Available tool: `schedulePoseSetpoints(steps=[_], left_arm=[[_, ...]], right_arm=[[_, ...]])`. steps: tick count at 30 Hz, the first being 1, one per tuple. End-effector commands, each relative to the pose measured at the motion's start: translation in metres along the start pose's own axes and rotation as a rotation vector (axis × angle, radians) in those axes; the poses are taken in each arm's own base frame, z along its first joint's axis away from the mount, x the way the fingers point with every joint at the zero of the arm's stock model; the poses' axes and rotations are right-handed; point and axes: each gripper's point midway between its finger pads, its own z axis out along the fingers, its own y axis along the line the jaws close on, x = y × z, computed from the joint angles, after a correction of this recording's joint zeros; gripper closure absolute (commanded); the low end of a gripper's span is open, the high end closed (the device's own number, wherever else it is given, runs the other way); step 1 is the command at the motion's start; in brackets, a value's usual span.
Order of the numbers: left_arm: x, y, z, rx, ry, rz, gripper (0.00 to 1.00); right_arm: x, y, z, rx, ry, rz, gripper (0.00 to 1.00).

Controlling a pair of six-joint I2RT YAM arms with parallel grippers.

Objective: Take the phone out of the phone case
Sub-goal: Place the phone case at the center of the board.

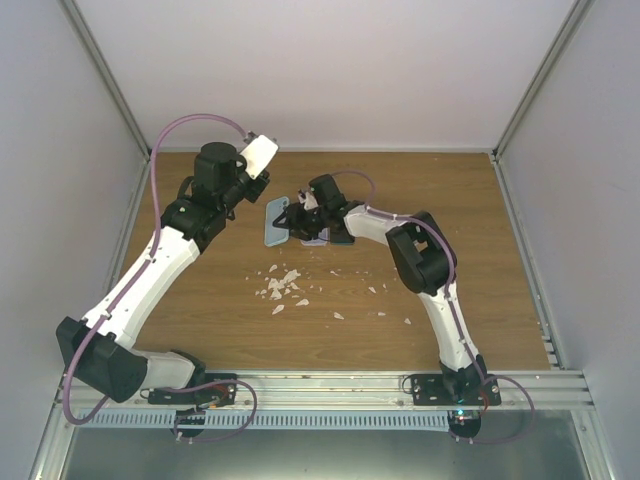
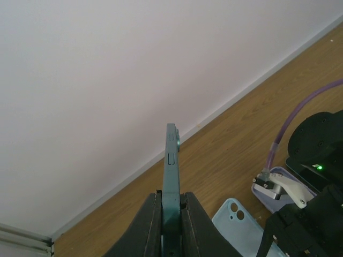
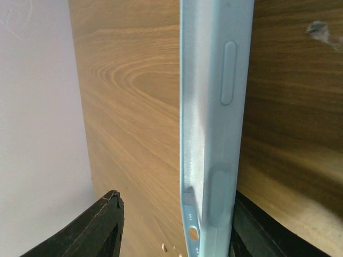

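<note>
My left gripper (image 2: 171, 195) is shut on the dark teal phone (image 2: 171, 160), holding it edge-on above the table, clear of the case. In the top view the left gripper (image 1: 258, 183) is just left of the light blue phone case (image 1: 276, 222), which lies flat on the wooden table with its inside empty. The case also shows in the left wrist view (image 2: 241, 220). My right gripper (image 1: 292, 214) is at the case's right edge. In the right wrist view the right gripper (image 3: 176, 199) is wide open, with one finger (image 3: 246, 225) against the case's side (image 3: 217, 107).
A lilac flat object (image 1: 316, 238) lies under the right wrist, also seen in the left wrist view (image 2: 270, 184). Several white scraps (image 1: 280, 285) are scattered mid-table. White walls enclose the table on three sides.
</note>
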Motion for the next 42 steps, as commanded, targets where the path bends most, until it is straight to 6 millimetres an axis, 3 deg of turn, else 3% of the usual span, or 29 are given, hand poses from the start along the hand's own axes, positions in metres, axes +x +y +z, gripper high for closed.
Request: schedulePoseSetpoints(steps=[1,15,24,27,33,42], left_arm=[[-0.034,0.018,-0.008,-0.041,-0.104,-0.032,1.0],[-0.038,0.019,-0.007,-0.039,-0.11,-0.035,1.0],[-0.04,0.019,-0.009,-0.04,-0.113,-0.016,1.0],[-0.041,0.019,-0.011,-0.047,-0.117,0.01,1.0],[-0.048,0.023,-0.017,-0.076,-0.138,0.083,1.0],[-0.079,0.024,-0.034,-0.185,-0.25,0.367,1.0]], right_arm=[[0.0,0.026,-0.017,0.004,-0.035,-0.029,0.48],[0.006,0.027,-0.038,0.077,-0.063,-0.021,0.48],[0.004,0.058,-0.057,-0.002,-0.085,-0.095,0.44],[-0.003,0.074,-0.075,-0.051,-0.118,-0.145,0.4],[-0.028,0.099,-0.13,-0.126,-0.229,-0.223,0.26],[-0.036,0.139,-0.197,-0.331,-0.253,-0.277,0.12]])
